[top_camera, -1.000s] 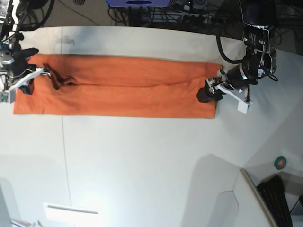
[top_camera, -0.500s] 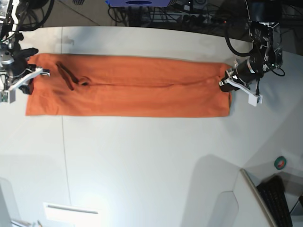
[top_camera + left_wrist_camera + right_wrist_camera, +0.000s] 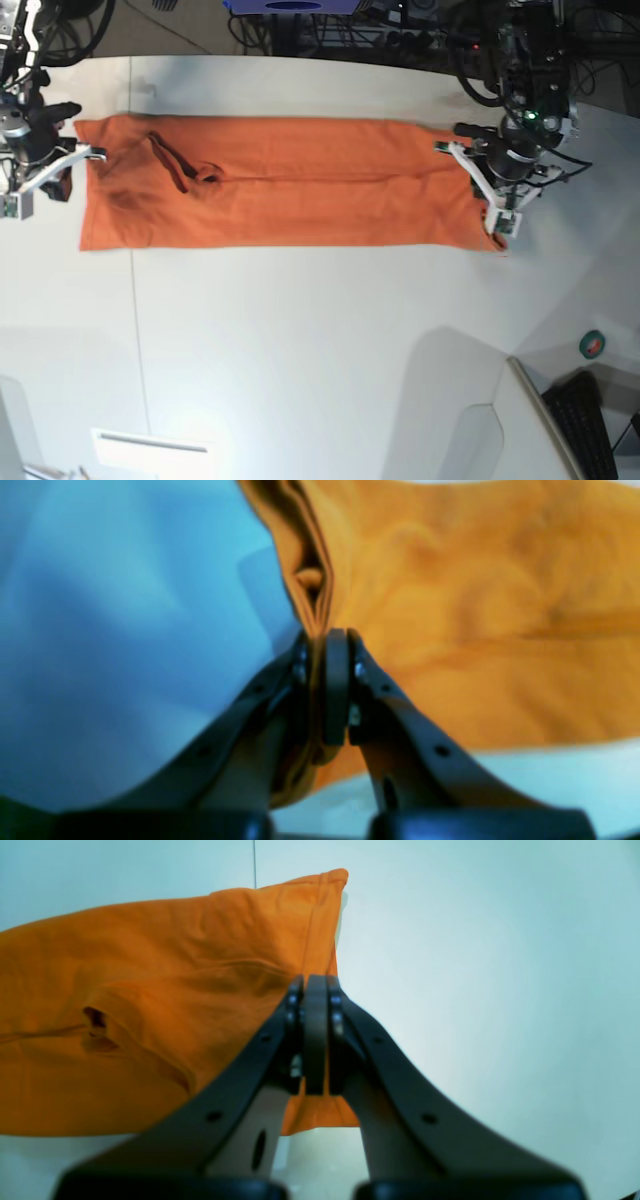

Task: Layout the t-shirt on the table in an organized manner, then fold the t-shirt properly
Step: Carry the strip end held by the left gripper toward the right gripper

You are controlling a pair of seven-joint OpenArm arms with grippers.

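We see the t-shirt (image 3: 285, 183) stretched into a long orange band across the far half of the table (image 3: 300, 340), running from about nine o'clock to three o'clock in the base view. Its lower edge lies fairly straight, and a dark crease runs lengthwise along the middle. Near the nine o'clock end a small loop of cloth is bunched up.

The left gripper (image 3: 327, 635) sits at the three o'clock end of the band. In its wrist view the jaws are pressed together with a pleat of orange cloth (image 3: 450, 630) pinched between them, the fabric rising in folds toward twelve o'clock; that picture is blurred, so we cannot tell how deep the pinch goes.

The right gripper (image 3: 311, 982) stands at the nine o'clock end. Its jaws are closed as well, meeting right at the hemmed edge of the shirt (image 3: 150, 1005); it only lines up with that edge in the wrist view and does not hold it, with bare tabletop (image 3: 475, 965) spreading toward three o'clock.

At five o'clock in the base view, a dark keyboard (image 3: 585, 425) and a small green roll (image 3: 594, 345) lie on a separate surface, well apart from the garment.
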